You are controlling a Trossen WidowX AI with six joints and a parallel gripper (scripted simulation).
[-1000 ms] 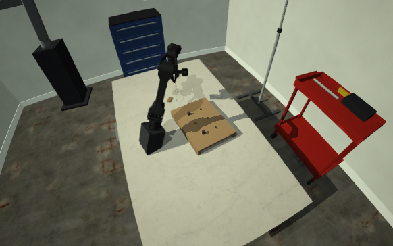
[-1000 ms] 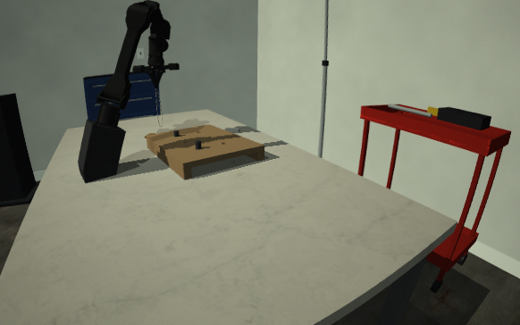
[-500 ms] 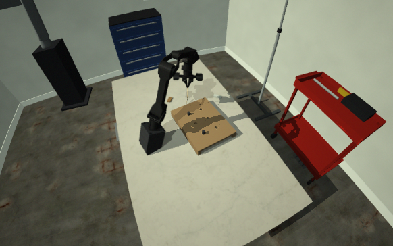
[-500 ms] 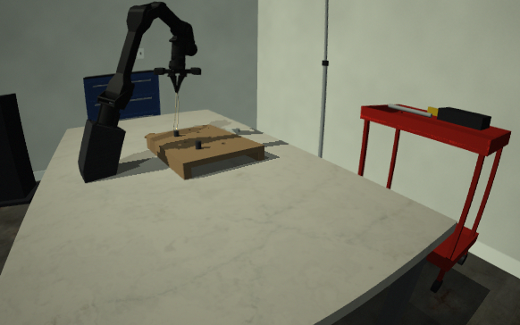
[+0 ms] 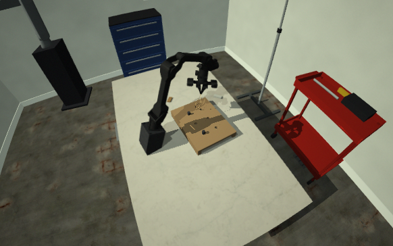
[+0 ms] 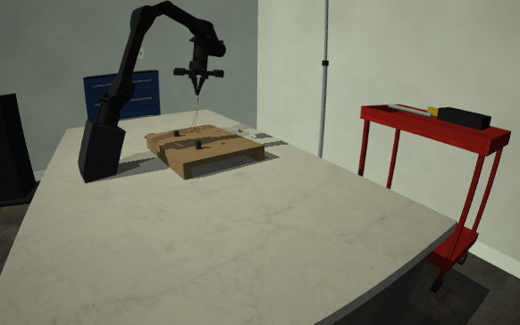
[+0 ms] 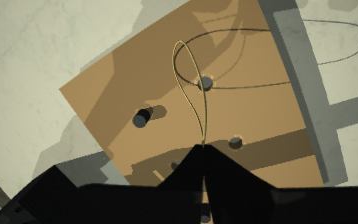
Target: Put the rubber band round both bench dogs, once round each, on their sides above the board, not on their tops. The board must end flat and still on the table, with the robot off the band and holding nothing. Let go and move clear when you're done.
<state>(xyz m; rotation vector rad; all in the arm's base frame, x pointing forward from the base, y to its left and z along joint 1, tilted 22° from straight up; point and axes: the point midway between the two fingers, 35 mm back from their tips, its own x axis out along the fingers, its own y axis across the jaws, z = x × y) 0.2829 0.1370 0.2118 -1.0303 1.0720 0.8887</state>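
Gripper (image 5: pixel 200 92) (image 6: pixel 197 94) (image 7: pixel 202 151) pinches the band (image 5: pixel 200 99) (image 6: pixel 197 106) (image 7: pixel 180 41) by one end, upper middle of the top view; likely light, soft and stretchy, best held there.

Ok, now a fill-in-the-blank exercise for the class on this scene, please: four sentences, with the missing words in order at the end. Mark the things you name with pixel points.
The rubber band (image 6: pixel 197 104) (image 7: pixel 206 107) hangs from the closed tips of the ____. The two bench dogs (image 5: pixel 189 113) (image 6: pixel 198 145) (image 7: pixel 140 121) stick up from the ____. The number of bench dogs that the band goes round is ____. The colour of the trolley (image 5: pixel 316 152) (image 6: pixel 418 126) is ____.

Missing words: gripper (image 5: pixel 201 92) (image 6: pixel 197 95) (image 7: pixel 202 151); board (image 5: pixel 211 140) (image 6: pixel 235 149) (image 7: pixel 260 105); zero; red.
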